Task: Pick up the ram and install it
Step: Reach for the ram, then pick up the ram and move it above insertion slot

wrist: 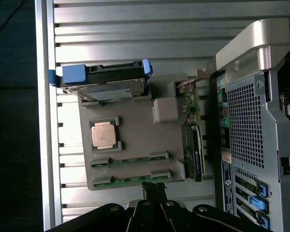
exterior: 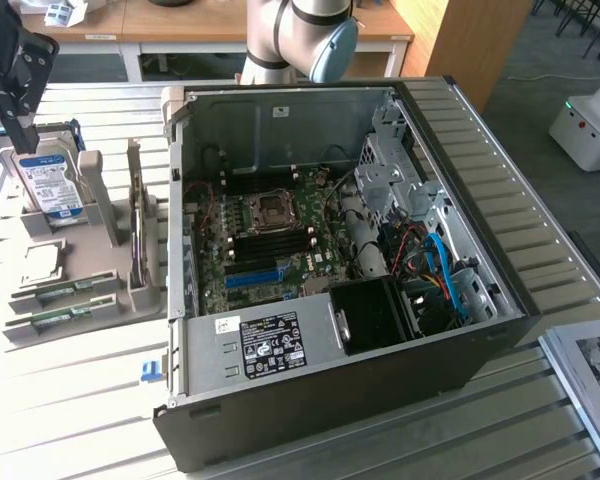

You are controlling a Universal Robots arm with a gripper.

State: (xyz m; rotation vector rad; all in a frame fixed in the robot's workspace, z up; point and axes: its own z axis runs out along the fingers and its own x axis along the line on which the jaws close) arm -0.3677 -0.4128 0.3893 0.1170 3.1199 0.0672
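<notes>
Green ram sits in the grey holder on the table, at the exterior view's left beside the open computer case; I see my tool above the hard drive, well apart from the ram. Wrist view: tool closed, gripping nothing, tips at the holder's edge just beside the ram, CPU further in.

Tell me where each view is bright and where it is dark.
Exterior view: uneven daylight on the table, shade inside the computer case. Wrist view: glare washes out the table beside the grey tray; beyond the table's edge it is dark.
</notes>
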